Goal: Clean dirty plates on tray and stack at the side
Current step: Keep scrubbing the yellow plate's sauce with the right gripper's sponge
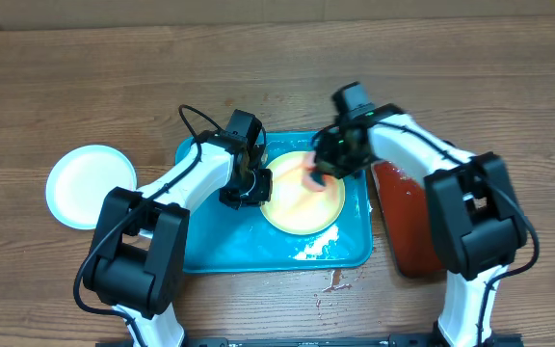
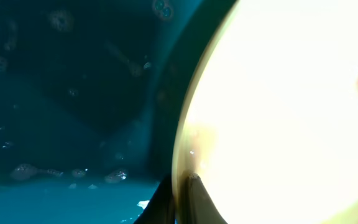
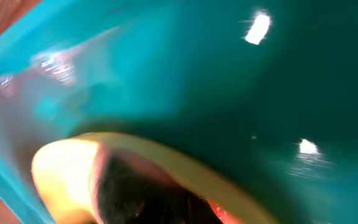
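Note:
A pale yellow plate (image 1: 302,204) lies on the turquoise tray (image 1: 220,246). At the plate's left edge my left gripper (image 1: 251,185) is shut on the rim. The left wrist view shows both fingers (image 2: 194,202) pinching the rim of the bright plate (image 2: 278,112), above the wet tray (image 2: 73,93). Over the plate's far side my right gripper (image 1: 324,166) is shut on a red-pink pad (image 1: 310,177) that rests on the plate. The right wrist view is blurred: dark gripper (image 3: 166,199), yellow plate (image 3: 61,168), tray (image 3: 229,93). A pale blue-white plate (image 1: 90,185) sits on the table, left of the tray.
A red tray with a dark rim (image 1: 403,217) lies just right of the turquoise tray, under my right arm. Foamy water (image 1: 321,246) pools in the turquoise tray's near right corner. A small wet spill (image 1: 335,281) marks the wooden table in front of it.

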`<state>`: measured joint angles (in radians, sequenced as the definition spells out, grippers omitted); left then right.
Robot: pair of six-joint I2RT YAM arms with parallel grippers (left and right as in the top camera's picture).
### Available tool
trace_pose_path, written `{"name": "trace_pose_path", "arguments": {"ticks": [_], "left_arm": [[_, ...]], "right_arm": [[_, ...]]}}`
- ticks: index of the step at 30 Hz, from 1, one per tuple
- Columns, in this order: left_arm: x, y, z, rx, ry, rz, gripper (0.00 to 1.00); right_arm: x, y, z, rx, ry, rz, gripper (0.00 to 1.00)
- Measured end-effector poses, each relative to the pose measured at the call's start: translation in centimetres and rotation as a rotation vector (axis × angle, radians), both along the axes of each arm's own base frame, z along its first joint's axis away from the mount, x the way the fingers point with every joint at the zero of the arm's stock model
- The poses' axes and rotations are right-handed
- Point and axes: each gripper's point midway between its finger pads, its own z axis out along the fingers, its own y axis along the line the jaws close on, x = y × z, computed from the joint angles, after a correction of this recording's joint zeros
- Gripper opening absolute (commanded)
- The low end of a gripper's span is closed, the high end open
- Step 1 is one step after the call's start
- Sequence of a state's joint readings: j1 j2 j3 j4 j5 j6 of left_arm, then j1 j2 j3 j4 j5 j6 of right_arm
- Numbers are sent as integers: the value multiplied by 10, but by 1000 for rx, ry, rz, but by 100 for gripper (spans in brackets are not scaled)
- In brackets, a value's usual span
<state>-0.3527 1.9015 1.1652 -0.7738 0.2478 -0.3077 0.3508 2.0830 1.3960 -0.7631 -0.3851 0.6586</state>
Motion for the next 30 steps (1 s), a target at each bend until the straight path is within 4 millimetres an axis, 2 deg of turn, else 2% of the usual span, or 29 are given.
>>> {"name": "trace_pose_path", "arguments": {"ticks": [10,14,17,19,24,28,30], "left_arm": [[2,7,0,-22,17,31,5],[1,9,0,-20,23,37,5],[2,12,0,-16,27,45,5],[2,14,0,-14,27,50,4],[3,15,0,-15,24,52,4],[3,15,0,-15,23,52,5],[3,15,0,-15,23,53,4]], "right_arm": [[-47,-12,2,-29,203,26,4],[-60,-8,3,-15,227,94,4],[-63,-1,4,5,211,145,4],[-65,9,4,20,194,180,4],[-75,51,5,70,129,290,4],[-91,92,6,142,101,352,4],[-102,105,5,168,109,367,4]]}}
